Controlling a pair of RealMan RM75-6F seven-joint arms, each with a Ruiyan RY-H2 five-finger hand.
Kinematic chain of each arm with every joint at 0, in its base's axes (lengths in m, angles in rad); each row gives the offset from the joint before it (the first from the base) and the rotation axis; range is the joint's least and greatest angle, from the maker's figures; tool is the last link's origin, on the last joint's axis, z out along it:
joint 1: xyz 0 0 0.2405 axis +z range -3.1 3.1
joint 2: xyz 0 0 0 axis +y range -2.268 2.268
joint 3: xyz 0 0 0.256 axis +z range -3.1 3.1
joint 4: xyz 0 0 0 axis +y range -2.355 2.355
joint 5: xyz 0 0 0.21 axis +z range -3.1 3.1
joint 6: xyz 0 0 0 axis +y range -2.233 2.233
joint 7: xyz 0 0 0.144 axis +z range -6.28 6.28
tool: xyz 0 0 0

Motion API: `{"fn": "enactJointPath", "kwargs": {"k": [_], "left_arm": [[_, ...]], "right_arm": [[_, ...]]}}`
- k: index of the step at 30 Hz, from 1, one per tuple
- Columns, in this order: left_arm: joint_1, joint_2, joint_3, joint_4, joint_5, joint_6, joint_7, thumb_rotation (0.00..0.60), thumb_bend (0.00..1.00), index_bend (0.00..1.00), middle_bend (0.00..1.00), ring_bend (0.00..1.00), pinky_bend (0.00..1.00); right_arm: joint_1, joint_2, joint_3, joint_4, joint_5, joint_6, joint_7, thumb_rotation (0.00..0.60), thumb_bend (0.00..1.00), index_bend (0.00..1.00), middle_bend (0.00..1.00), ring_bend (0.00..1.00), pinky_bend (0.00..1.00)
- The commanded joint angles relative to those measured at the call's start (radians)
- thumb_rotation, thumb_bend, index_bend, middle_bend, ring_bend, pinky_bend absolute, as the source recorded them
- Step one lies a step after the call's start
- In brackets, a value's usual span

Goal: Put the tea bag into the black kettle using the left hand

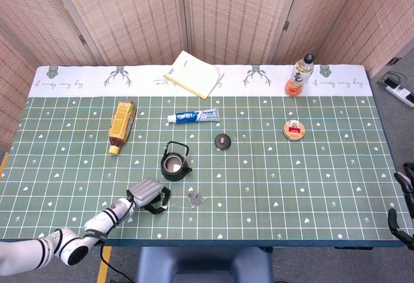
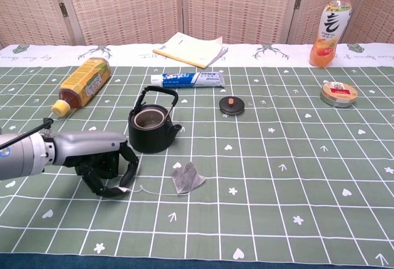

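The left hand sits low over the green checked tablecloth near the front edge, its dark fingers curled down and inward, and at their tips they seem to pinch the small tag at the end of a thin string. That string runs along the cloth to the tea bag, a grey crumpled pouch lying flat on the table just to the right of the hand. The black kettle stands upright just behind the hand and the tea bag, its top open and its handle raised. Its little round lid lies apart on the cloth, further back and to the right. Behind the kettle a tube of toothpaste lies on its side, and a yellow bottle lies tipped over at the left. A notebook rests on the white strip at the back of the table. Over at the far right an orange drink bottle stands upright, with a small round tin in front of it. In the head view, dark fingers of the right hand show only at the edge of the frame beyond the table's right end, and I cannot tell whether they are spread or closed.
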Motion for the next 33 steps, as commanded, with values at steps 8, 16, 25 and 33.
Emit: {"fn": "enactJointPath", "kwargs": {"k": [8,16,25,33], "left_arm": [[0.004,0.002,0.010,0.000,0.022,-0.005,-0.039,0.560,0.42,0.63,1.00,1.00,1.00],[0.006,0.011,0.008,-0.008,0.029,0.001,-0.050,0.541,0.44,0.63,1.00,1.00,1.00],[0.020,0.040,-0.009,-0.026,0.040,0.055,-0.053,0.538,0.45,0.63,1.00,1.00,1.00],[0.025,0.102,-0.050,-0.079,0.026,0.109,-0.022,0.555,0.46,0.63,1.00,1.00,1.00]], "right_arm": [[-0.002,0.000,0.001,0.001,0.000,0.005,0.001,0.600,0.61,0.00,0.00,0.00,0.00],[-0.004,-0.001,0.001,0.002,0.000,0.008,0.004,0.600,0.61,0.00,0.00,0.00,0.00],[-0.002,-0.002,0.001,0.002,0.001,0.003,-0.001,0.600,0.61,0.00,0.00,0.00,0.00],[0.000,-0.004,0.002,0.001,0.004,-0.002,-0.006,0.600,0.61,0.00,0.00,0.00,0.00]]}}
